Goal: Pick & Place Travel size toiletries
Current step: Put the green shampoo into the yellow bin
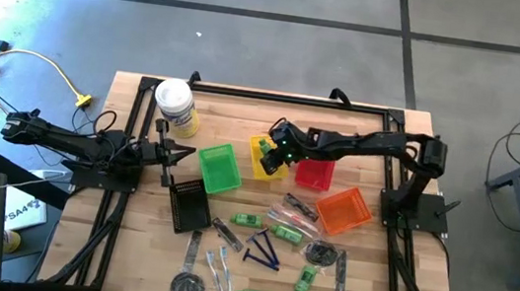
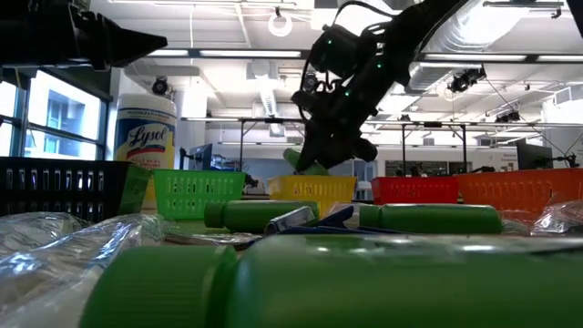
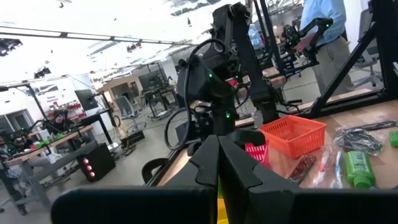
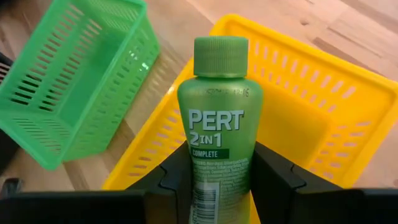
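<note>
Gripping "PERT 2in1" bottle [image 4: 219, 124], right claw [image 4: 217, 180]

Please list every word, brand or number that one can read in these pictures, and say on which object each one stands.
"PERT 2 IN 1 COMPLETE": on the green mini bottle held in the right gripper above the yellow basket.
"Lysol": on the yellow label of the white canister.
The fine print lower on the bottle and the embossed line under its cap are too small to read.
The print on the other bottles on the table cannot be read.
</note>
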`<control>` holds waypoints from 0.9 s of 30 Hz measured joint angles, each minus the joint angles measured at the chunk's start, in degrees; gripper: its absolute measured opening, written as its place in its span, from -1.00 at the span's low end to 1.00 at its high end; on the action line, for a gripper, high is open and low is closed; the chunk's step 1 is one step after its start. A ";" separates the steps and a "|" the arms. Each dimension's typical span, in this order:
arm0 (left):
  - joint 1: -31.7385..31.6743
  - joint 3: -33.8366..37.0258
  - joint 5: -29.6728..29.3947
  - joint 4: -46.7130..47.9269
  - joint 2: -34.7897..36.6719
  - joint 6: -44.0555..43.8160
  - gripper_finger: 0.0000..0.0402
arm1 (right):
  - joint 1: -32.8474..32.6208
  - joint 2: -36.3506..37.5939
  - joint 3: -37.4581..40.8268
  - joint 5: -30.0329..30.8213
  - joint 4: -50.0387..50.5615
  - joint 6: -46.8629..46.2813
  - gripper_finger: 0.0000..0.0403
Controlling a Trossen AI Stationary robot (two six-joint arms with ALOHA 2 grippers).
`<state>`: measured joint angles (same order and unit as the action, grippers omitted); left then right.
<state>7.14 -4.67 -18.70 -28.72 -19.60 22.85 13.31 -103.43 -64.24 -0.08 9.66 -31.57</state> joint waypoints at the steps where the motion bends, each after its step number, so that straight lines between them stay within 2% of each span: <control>1: 0.00 0.00 0.00 0.10 0.00 0.02 -1.00 | 0.09 -0.01 -0.04 0.01 -0.09 -0.21 -0.42; 15: 0.00 0.00 0.04 -0.33 0.00 1.09 -1.00 | -0.19 -0.01 -0.09 2.05 -0.64 -0.79 -0.39; 21: 0.00 0.00 0.03 -0.38 0.00 1.09 -1.00 | -0.21 -2.24 -0.08 3.06 -1.93 -0.97 -0.40; 27: 0.00 0.00 0.11 -0.47 0.00 1.09 -1.00 | -0.16 -3.96 -0.09 1.46 -2.66 -1.86 -0.38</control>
<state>7.14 -4.67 -18.59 -29.19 -19.59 23.94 13.15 -107.39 -64.34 1.38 7.00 -33.43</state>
